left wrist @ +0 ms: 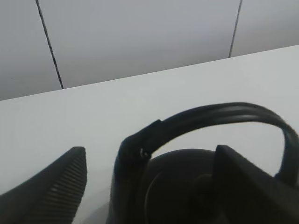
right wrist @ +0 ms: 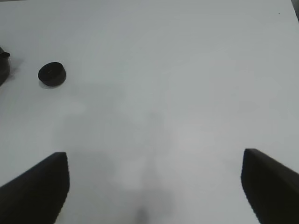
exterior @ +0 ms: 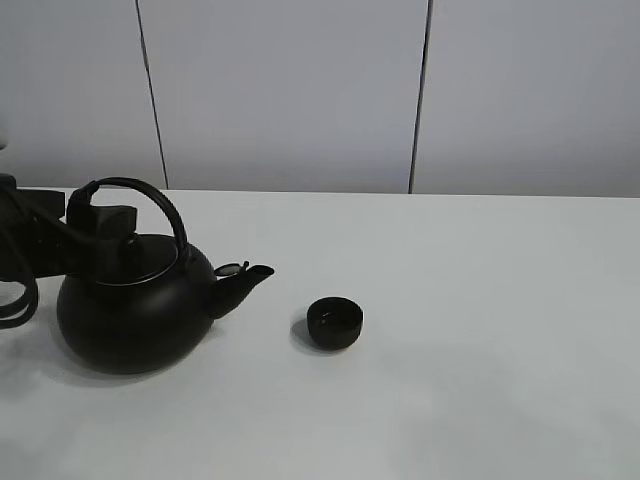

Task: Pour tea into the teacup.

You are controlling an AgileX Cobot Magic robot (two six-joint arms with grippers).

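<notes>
Table (exterior: 480, 300) fills your view, white and wide. Your kettle (exterior: 130, 315) stands upright on its left side, spout toward the teacup (exterior: 334, 323), which sits just beside it, apart. Your left gripper (left wrist: 149, 186) straddles the kettle's handle (left wrist: 219, 114), fingers spread and not clamping it. Your right gripper (right wrist: 156, 186) hangs wide apart over bare table.
</notes>
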